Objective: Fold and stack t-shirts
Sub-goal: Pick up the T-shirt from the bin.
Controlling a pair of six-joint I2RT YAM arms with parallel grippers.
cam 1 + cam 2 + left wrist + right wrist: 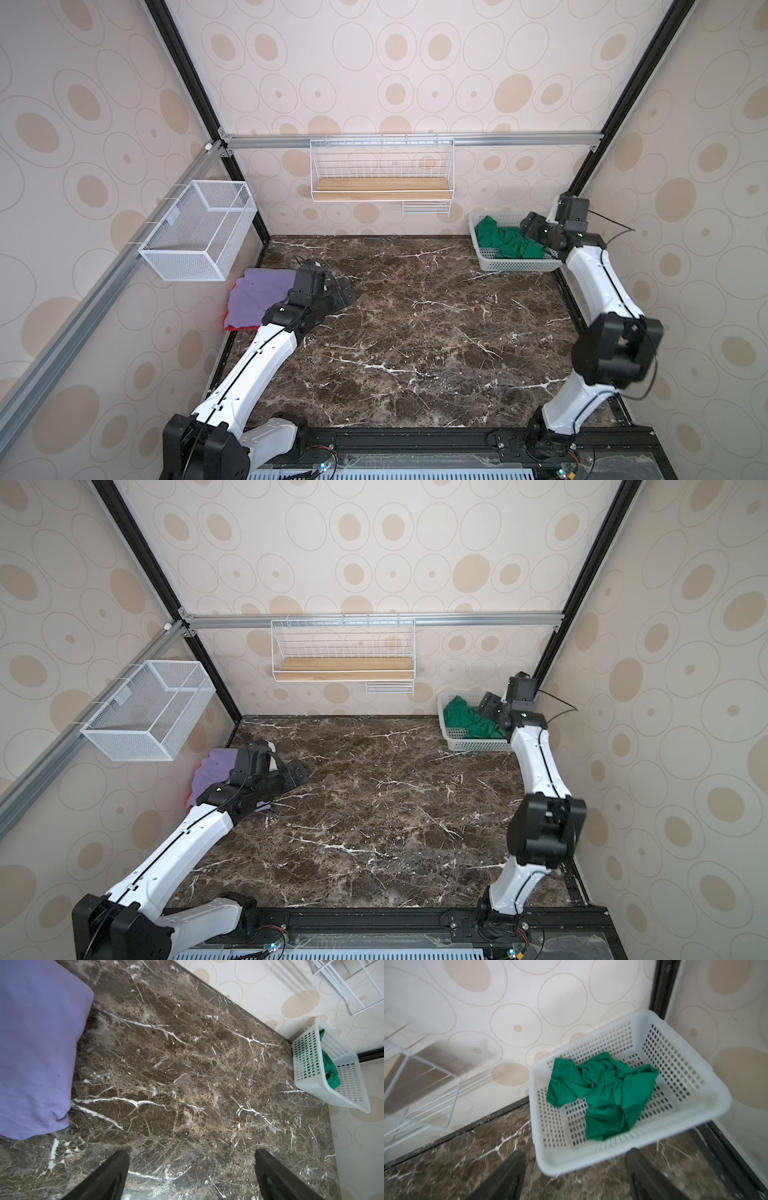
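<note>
We see the right gripper (pixel 575 1154) with its jaws spread wide and nothing between them, aimed at the white basket (pixel 675 1068). The green t-shirt (pixel 604 1093) lies crumpled inside the basket, ahead of these jaws and lower, past the near rim. Its nearest fold sits roughly in line with the gap between the fingers. It is a bunched heap, so we read no clean long axis, only a loose run from that fold toward the far wall.

The left gripper (pixel 191 1152) is also wide open and empty above the bare table (pixel 187 1064). The folded purple t-shirt (pixel 37 1053) lies off to one side of its jaws, on a red t-shirt (pixel 232 327) that shows only an edge. The basket is far ahead of the left jaws, so we judge the right arm nearer for the pickup.
</note>
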